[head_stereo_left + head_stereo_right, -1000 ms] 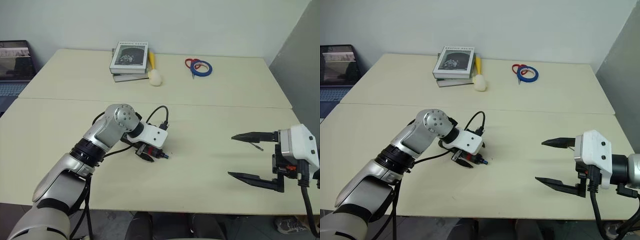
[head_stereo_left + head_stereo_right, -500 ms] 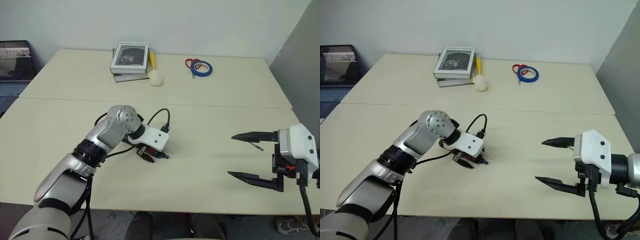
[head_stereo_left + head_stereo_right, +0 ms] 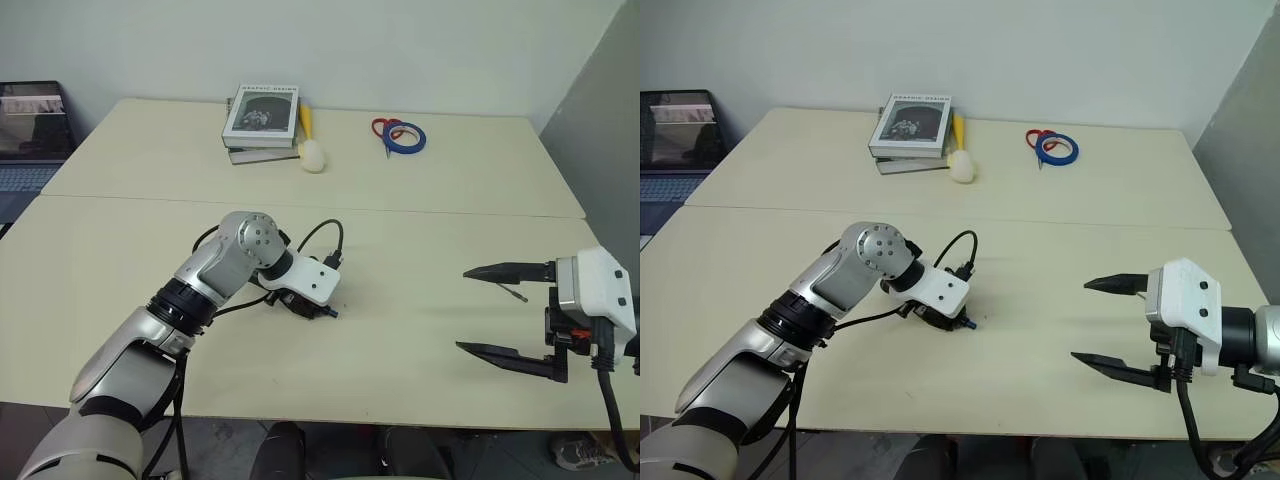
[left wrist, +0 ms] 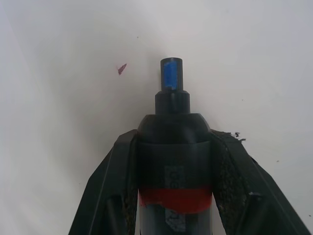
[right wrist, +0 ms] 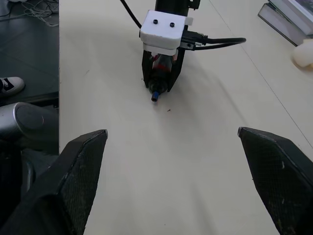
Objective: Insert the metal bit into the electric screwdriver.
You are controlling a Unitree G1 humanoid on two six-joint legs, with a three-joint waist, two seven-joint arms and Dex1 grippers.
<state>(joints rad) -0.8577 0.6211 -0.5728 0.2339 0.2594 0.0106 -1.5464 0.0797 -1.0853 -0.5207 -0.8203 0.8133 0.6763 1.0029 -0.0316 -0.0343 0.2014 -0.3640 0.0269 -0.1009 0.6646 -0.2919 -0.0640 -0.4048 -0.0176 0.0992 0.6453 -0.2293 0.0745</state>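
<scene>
Tabletop point(image 3: 420, 330): left tool point(image 4: 174, 147) clamps the electric screwdriver point(image 4: 172, 122), body mostly hidden; right tool point(image 3: 485, 310) gapes empty.

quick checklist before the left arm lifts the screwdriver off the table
1. Left tool shut on the electric screwdriver: ok.
2. Screwdriver sits straight between the fingers, blue-marked tip clear ahead: ok.
3. Grip firm enough to lift: cannot tell.
4. Right tool open, apart from the left: ok.
5. Metal bit on the table, not yet picked up: not ok.
6. Scissors and tape roll far from the work: ok.
</scene>
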